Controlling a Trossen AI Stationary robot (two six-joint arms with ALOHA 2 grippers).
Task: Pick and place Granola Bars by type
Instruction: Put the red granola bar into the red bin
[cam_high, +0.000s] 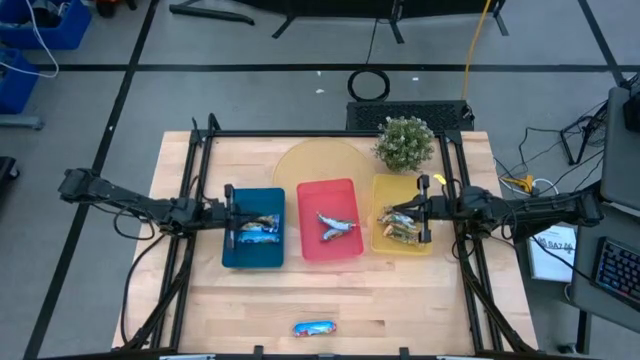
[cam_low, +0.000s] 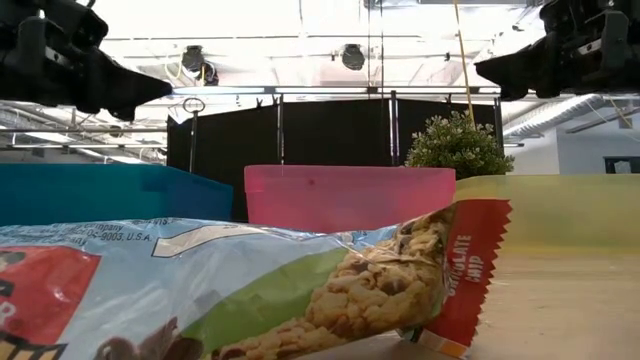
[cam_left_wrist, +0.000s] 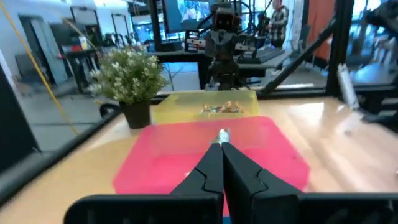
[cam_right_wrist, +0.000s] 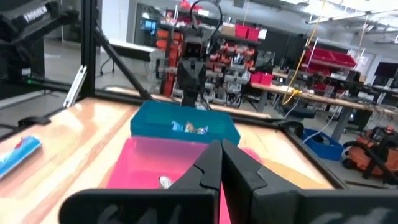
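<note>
Blue-and-white granola bars (cam_high: 257, 229) lie in the blue tray (cam_high: 252, 258). Green and tan bars (cam_high: 400, 226) lie in the yellow tray (cam_high: 385, 187). Two silvery bars rest in the red tray (cam_high: 340, 188). Another blue bar (cam_high: 314, 328) lies flat on the table by its near edge and fills the low view (cam_low: 230, 290). My left gripper (cam_high: 232, 216) hovers shut over the blue tray's left side, its fingers (cam_left_wrist: 222, 149) closed on nothing. My right gripper (cam_high: 425, 210) hovers shut over the yellow tray's right side (cam_right_wrist: 221, 149).
A potted plant (cam_high: 405, 143) stands behind the yellow tray. A round pale mat (cam_high: 310, 160) lies under the trays' far ends. Dark frame rails (cam_high: 190, 200) run along both table sides. Bare wood (cam_high: 420, 300) lies between the trays and the near edge.
</note>
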